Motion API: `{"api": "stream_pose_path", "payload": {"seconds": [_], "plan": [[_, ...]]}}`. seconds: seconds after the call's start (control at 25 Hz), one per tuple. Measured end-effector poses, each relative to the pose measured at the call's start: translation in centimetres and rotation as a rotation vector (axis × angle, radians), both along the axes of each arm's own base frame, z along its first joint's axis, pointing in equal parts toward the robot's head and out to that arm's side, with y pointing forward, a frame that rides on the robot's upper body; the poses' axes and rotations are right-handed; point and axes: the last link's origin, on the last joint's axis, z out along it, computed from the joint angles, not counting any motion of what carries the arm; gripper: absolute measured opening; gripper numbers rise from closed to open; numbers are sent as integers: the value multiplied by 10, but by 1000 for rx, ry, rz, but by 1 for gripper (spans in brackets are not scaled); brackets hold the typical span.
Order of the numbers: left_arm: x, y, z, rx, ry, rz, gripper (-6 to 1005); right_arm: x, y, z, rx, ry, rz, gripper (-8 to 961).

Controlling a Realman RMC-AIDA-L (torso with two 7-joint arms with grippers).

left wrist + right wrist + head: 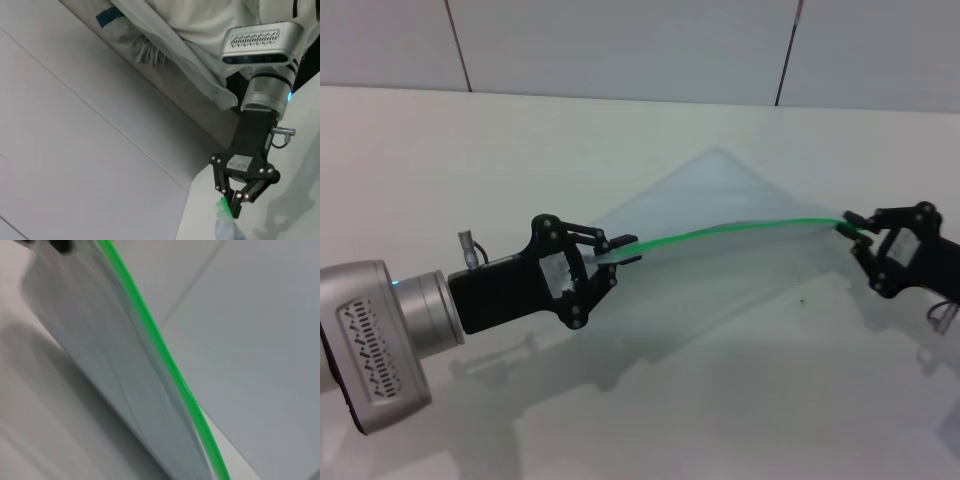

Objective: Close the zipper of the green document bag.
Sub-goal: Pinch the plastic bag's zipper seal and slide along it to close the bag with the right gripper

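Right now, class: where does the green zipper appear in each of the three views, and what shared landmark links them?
Head view: the zipper arcs between the left end effector and right end effector.
Left wrist view: only its end, at the right end effector.
Right wrist view: a diagonal strip.
Shared landmark: the green document bag.

The green document bag (720,225), a pale translucent pouch, stood lifted and tilted above the tabletop (470,170). Its zipper (740,228), a thin bright green strip, arched left to right along the raised edge.
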Motion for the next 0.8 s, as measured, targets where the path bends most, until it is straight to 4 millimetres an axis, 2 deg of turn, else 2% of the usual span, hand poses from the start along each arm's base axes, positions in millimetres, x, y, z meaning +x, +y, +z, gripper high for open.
{"api": "stream_pose_path", "payload": {"seconds": [0.28, 0.56, 0.68, 0.8], "plan": [[-2, -1, 0, 1, 2, 4, 53, 24, -1, 18, 94, -11, -104, 170], [-2, 0, 2, 22, 4, -5, 53, 34, -1, 30, 168, 19, -168, 181], [0, 3, 4, 43, -11, 3, 92, 41, 2, 39, 257, 69, -249, 185], [1, 9, 10, 112, -69, 52, 131, 53, -4, 52, 371, 151, -328, 190]]}}
